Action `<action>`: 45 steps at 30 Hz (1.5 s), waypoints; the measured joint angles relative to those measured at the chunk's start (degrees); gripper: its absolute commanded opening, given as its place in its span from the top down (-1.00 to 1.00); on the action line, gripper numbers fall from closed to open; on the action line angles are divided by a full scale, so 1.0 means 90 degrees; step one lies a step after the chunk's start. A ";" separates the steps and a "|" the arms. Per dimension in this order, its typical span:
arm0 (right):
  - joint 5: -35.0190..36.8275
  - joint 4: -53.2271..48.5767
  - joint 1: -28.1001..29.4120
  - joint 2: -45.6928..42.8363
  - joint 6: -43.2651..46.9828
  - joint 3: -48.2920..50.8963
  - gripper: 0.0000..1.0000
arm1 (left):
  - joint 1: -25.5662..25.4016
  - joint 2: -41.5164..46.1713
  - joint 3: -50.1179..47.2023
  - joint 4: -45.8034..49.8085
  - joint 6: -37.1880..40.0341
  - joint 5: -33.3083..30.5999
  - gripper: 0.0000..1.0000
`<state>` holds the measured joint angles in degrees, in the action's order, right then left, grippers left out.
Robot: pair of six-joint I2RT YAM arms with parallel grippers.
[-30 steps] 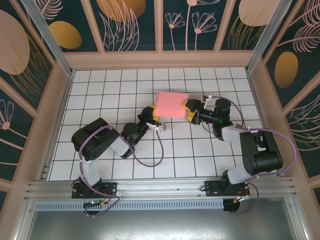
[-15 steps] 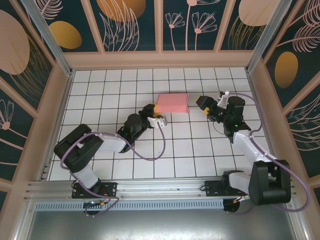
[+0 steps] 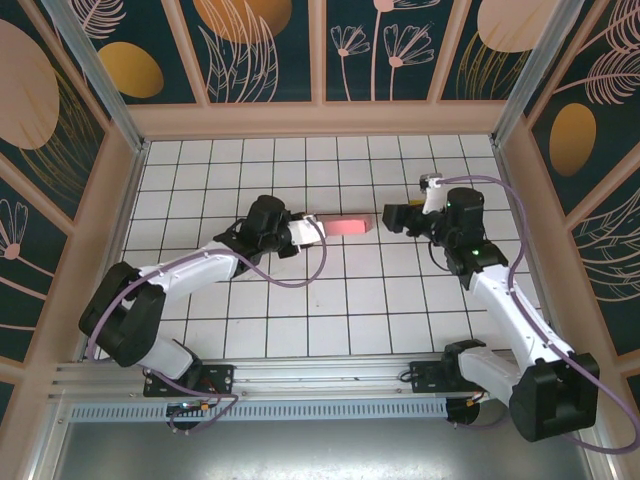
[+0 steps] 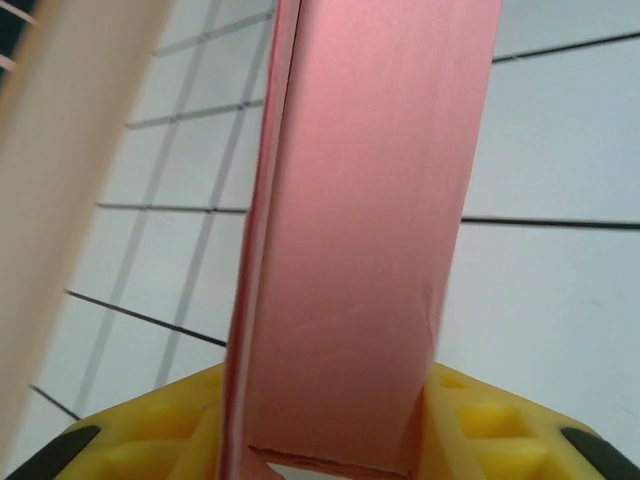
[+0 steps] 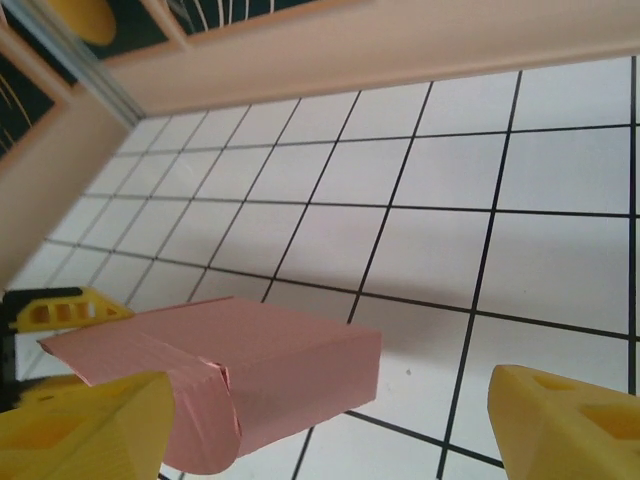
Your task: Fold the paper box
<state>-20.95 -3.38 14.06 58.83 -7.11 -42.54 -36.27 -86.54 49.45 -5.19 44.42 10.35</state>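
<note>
Paper box (image 3: 345,225) pinched on edge by left hand (image 3: 298,228); right hand (image 3: 391,217) spread just beside. Seemingly closing stage; next likely needs end flap (image 5: 205,425) pressed in.

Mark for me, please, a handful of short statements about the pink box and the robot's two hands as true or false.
1. The left hand grips one end of the paper box. True.
2. The right hand is shut on the paper box. False: its fingers stand wide apart and clamp nothing, with the box just ahead of them.
3. The paper box is a flat, unfolded sheet. False: it is folded up into a small rectangular box.
4. The tiled floor is white with dark grid lines. True.
5. The paper box is blue. False: it is pink.
</note>
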 measured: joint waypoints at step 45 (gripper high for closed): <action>0.2183 -0.1853 0.2106 0.1319 0.1639 -0.1083 0.37 | 0.0204 -0.1209 0.2283 0.4158 -0.0831 0.1137 0.38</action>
<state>-1.30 -20.05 33.01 70.70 7.64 -52.29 -34.44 -97.43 70.00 32.23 36.95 20.58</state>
